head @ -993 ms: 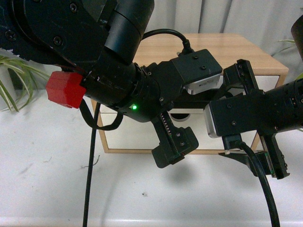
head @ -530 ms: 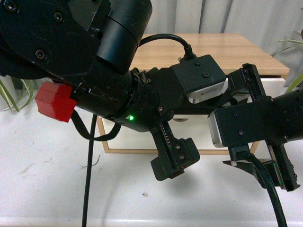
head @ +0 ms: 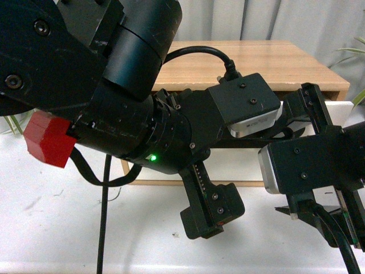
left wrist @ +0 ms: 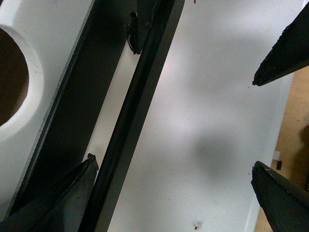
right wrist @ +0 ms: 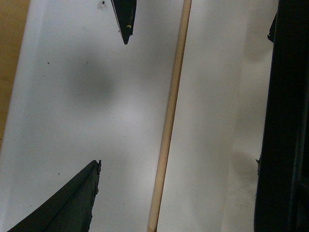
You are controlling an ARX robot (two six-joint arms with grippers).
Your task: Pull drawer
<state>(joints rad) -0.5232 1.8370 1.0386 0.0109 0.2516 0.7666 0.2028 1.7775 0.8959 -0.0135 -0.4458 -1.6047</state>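
The drawer's white front (left wrist: 207, 96) shows in the left part of the left wrist view, with its long black bar handle (left wrist: 130, 121) running across and the semicircular notch (left wrist: 12, 77) at one edge. My left gripper (left wrist: 172, 164) is open and straddles the handle, which lies close beside one finger (left wrist: 67, 203); the other finger (left wrist: 282, 198) is far off it. My right gripper (right wrist: 178, 162) is open over white panels split by a thin wood strip (right wrist: 169, 121), gripping nothing. In the front view both arms hide most of the drawer (head: 245, 162).
The cabinet's light wood top (head: 268, 60) shows behind the arms, standing on a white surface (head: 51, 228). A red block (head: 48, 140) sits on my left arm. A black cable (head: 102, 222) hangs down. Plant leaves (head: 8, 123) show at far left.
In the front view both grippers have sunk lower and come nearer the camera. The red block has slid left. The cabinet top stays in place.
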